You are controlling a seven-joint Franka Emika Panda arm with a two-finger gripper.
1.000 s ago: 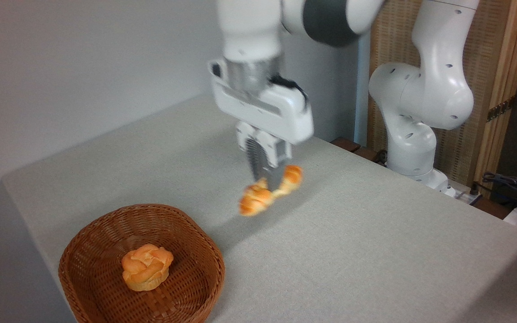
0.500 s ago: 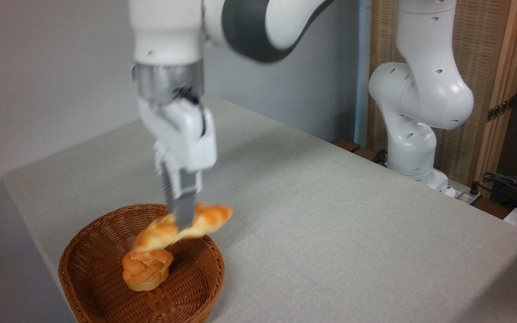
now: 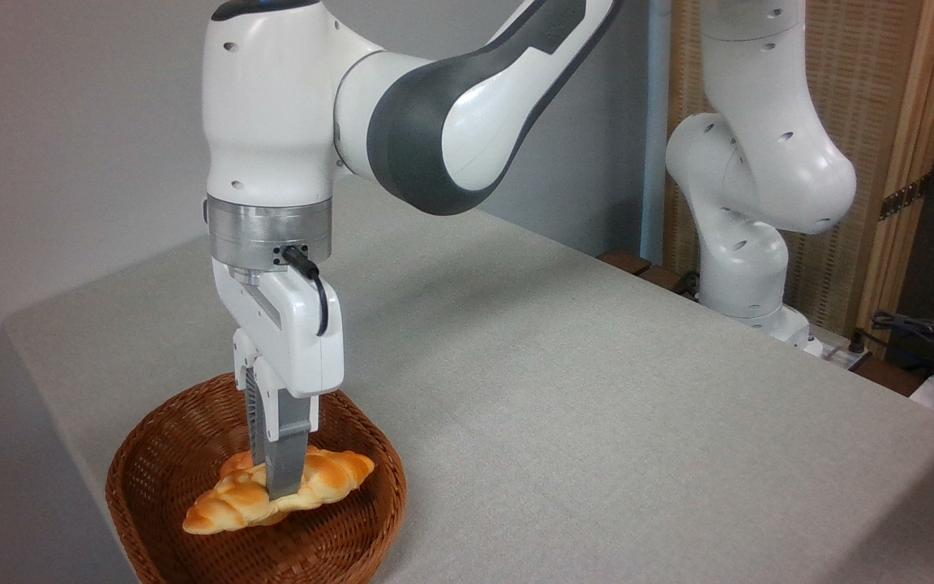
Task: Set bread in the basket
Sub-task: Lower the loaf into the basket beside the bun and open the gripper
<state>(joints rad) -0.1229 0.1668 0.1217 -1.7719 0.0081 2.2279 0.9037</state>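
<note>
Golden braided bread loaf (image 3: 329, 474) clamped in gripper (image 3: 282, 487), low over reddish-brown wicker basket (image 3: 151, 438), 6 o'clock of wrist. You release next.

You are looking at a white Franka arm reaching down from the top middle, its two-finger gripper (image 3: 276, 478) pointing straight down over the round reddish-brown woven wicker basket (image 3: 151, 454) at the lower left of the grey cloth-covered table (image 3: 597, 405). The grey fingers (image 3: 284, 458) are closed across the middle of the elongated braided loaf of bread (image 3: 329, 474), golden-orange on top and paler beneath. The loaf lies roughly level inside the basket's rim, one tapered end towards the lower left, the other towards the right. A bit of a small round orange bun (image 3: 236, 464) shows just behind the loaf. You cannot tell whether the loaf rests on it.
</note>
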